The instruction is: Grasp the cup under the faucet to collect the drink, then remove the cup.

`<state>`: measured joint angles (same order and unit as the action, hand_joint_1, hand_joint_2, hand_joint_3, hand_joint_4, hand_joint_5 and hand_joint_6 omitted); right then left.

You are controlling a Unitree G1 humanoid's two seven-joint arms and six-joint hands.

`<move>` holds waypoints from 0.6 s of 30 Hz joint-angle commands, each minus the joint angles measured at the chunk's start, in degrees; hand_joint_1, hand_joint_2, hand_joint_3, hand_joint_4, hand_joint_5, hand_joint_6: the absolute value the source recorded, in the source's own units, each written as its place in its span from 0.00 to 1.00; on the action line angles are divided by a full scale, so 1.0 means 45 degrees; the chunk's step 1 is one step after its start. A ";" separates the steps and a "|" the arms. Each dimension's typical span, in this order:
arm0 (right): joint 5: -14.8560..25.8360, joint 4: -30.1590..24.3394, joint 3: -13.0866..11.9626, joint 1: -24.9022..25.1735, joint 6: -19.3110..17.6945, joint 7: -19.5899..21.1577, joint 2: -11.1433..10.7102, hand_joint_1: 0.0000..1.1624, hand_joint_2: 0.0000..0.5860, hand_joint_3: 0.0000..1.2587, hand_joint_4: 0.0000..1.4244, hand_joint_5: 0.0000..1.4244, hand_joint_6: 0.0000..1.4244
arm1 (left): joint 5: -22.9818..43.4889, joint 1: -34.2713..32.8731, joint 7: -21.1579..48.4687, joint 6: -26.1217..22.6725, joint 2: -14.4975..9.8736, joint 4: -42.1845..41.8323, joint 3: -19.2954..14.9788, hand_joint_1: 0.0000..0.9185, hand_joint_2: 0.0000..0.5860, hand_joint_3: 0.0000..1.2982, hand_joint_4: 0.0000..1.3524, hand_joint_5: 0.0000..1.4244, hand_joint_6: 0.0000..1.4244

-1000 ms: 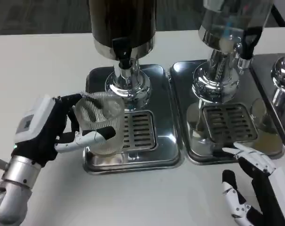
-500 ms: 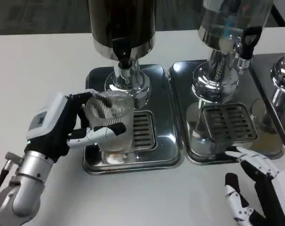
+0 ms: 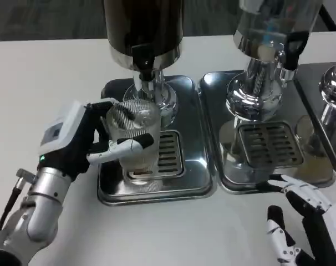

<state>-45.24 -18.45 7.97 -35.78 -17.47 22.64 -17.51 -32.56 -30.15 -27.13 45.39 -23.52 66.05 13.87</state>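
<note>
Head view looks down on a white surface [image 3: 46,72] where the left hand [image 3: 79,145] has its fingers [image 3: 126,147] clamped around a clear ribbed cup [image 3: 133,138]. That cup stands upright on the steel drip tray [image 3: 190,138], just below the black faucet [image 3: 144,61] of the dark drink dispenser [image 3: 143,25]. Beside it stands a second dispenser [image 3: 268,33] with a clear tank. Near the lower edge the right hand [image 3: 301,221] holds nothing, fingers spread apart.

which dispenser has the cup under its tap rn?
The leftmost dispenser, the one with the dark tank. The left hand holds the ribbed clear cup below its black faucet; the other dispensers' trays hold no cup.
</note>
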 commanded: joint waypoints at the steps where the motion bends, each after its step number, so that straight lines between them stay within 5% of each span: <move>1: -0.0037 -0.0209 -0.0120 -0.0180 0.0106 -0.0114 0.0068 0.20 0.90 0.32 0.18 0.18 0.26 | 0.0118 -0.0471 -0.0200 -0.0054 0.0164 0.0122 0.0076 0.39 0.06 0.54 0.57 0.72 0.92; 18: -0.0057 -0.0350 -0.0263 -0.0325 0.0093 -0.0231 0.0094 0.20 0.90 0.32 0.18 0.18 0.27 | 0.0093 -0.0572 -0.0052 -0.0074 0.0575 0.0282 0.0339 0.37 0.06 0.53 0.57 0.72 0.92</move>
<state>-45.58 -18.94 7.34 -36.73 -17.35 22.04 -17.28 -32.55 -31.53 -27.09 44.99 -21.32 67.10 15.03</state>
